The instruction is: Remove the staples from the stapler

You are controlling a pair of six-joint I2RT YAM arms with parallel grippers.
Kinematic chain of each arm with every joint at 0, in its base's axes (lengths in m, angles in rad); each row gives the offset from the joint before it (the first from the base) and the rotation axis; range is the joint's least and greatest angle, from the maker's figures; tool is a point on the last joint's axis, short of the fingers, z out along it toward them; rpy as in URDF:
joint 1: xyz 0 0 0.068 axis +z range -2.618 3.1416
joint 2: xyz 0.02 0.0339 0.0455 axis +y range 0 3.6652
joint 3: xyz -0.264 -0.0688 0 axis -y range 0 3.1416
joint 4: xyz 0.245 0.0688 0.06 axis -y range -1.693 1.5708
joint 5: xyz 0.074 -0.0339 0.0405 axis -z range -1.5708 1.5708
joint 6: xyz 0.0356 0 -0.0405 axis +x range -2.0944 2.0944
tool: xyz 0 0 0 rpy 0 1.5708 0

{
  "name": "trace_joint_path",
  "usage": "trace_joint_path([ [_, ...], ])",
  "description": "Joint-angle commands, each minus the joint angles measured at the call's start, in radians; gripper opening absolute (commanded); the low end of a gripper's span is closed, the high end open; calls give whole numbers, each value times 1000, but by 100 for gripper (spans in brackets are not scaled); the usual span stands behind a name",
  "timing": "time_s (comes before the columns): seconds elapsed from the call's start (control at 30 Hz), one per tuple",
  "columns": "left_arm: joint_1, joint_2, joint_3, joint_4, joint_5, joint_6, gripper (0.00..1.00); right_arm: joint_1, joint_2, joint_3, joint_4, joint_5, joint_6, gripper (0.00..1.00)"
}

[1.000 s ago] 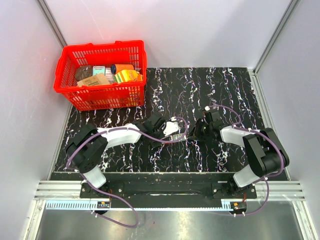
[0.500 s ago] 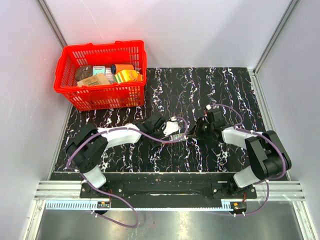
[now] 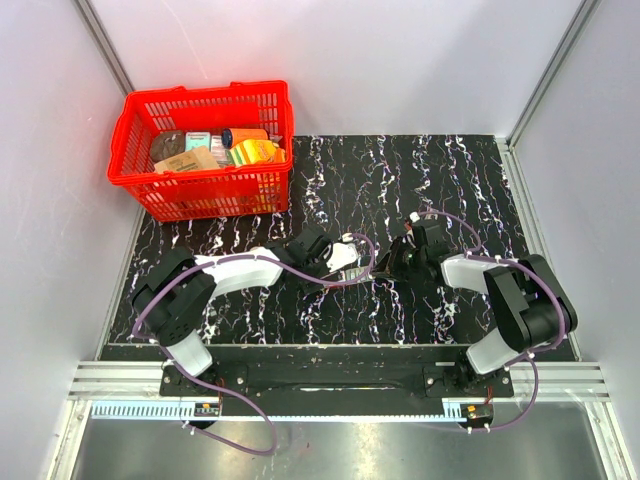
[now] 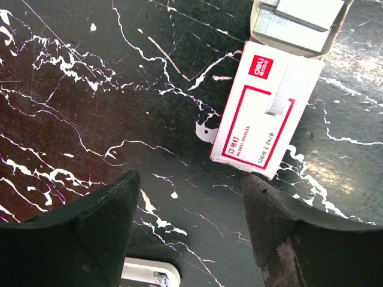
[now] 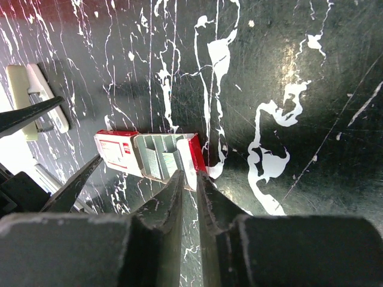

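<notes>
Black, white-veined table [image 3: 400, 180] carries all items.

Stapler [image 4: 146, 276]: white body, lying on the table low between the fingers of the left pincer [image 4: 190, 185]. Only one end shows in the left wrist view, and contact with the fingers cannot be determined.

Left pincer: fingers spread wide, with no visible grip on anything.

Staple box [image 4: 266, 116]: red and white, flat on the table just ahead of the left pincer. Its inner tray [image 5: 160, 156] protrudes at the far end and holds strips of staples [image 4: 302, 12].

Right pincer [image 5: 190, 176]: fingers pressed almost together, tips at the tray end of the box. Whether they pinch the tray wall cannot be determined.

Red basket [image 3: 215, 195]: far left corner of the table, well apart from both pincers, filled with packaged goods.
</notes>
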Motion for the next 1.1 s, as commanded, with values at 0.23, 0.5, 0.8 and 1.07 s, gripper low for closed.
trace_joint_path([
  [0.23, -5, 9, 18, 32, -38, 18, 73, -5, 42, -23, 90, -52, 5, 18],
  [0.5, -5, 21, 26, 28, -37, 21, 73, -5, 54, -33, 114, -70, 12, 16],
  [0.8, -9, 41, 40, 25, -43, 32, 73, -3, 57, -27, 127, -98, 23, 14],
  [1.07, -11, 49, 52, 28, -40, 46, 73, 23, 74, -13, 130, -109, 26, 14],
])
